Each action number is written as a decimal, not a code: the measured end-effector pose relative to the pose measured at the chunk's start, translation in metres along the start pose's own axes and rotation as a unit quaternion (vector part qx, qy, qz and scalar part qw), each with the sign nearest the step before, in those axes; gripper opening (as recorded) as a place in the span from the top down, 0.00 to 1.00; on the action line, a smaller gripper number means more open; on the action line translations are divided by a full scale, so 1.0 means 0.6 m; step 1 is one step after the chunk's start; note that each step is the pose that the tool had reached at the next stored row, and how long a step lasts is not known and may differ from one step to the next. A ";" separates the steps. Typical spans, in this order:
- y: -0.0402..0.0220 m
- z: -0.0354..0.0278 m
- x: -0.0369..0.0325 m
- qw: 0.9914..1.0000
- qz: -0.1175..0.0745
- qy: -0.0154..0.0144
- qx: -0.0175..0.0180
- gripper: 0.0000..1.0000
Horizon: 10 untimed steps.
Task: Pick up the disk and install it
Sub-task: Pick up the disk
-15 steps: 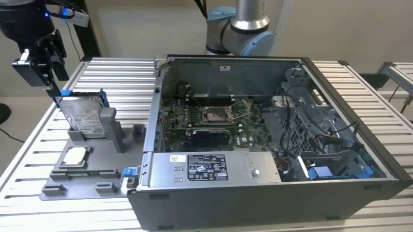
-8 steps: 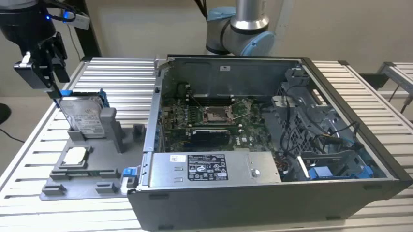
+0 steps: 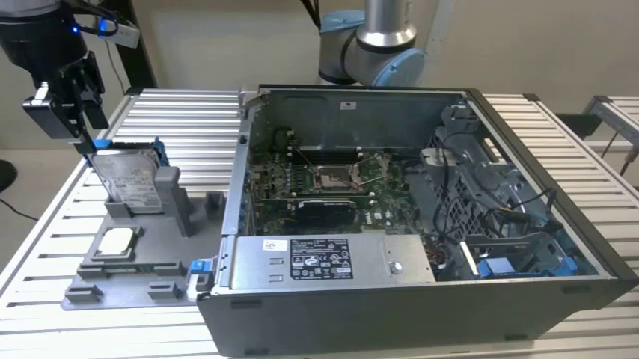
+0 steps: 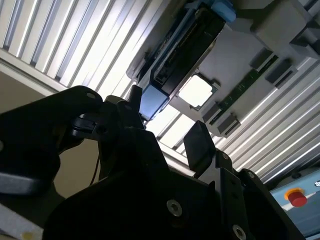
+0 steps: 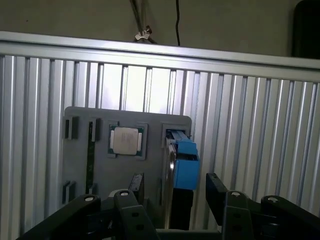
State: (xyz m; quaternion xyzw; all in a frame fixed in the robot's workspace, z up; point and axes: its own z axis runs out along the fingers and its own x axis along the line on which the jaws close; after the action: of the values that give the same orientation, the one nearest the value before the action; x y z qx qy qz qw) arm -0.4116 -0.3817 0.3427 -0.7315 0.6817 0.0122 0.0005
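Note:
The disk (image 3: 130,179) stands upright on edge in a grey holder (image 3: 130,280) on the table, at the exterior view's left. Its label faces outward and a blue bracket frames it. My gripper (image 3: 90,138) hangs just above the disk's top edge and is open. In both wrist views the black fingers (image 5: 215,187) stand on either side of the disk's blue end (image 5: 186,165), with gaps between pads and bracket. From the second wrist view, the gripper (image 4: 167,122) straddles the disk (image 4: 175,55) the same way.
A small square silver chip (image 3: 117,241) lies in the holder in front of the disk, beside a thin green memory stick (image 5: 90,150). The open computer case (image 3: 559,179) fills the exterior view's right, with a grey power supply (image 3: 330,258) and a blue-tabbed drive bay (image 3: 504,265).

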 end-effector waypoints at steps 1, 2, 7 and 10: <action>0.000 0.000 0.000 1.000 0.000 0.000 0.000 0.00; 0.000 0.000 0.000 1.000 0.000 0.000 0.000 0.00; 0.000 0.002 0.000 1.000 0.000 0.001 0.000 0.00; 0.000 0.003 0.000 1.000 0.000 0.001 0.000 0.00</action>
State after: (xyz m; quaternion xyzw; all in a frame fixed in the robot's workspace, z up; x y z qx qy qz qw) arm -0.4116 -0.3817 0.3410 -0.7315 0.6817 0.0117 0.0000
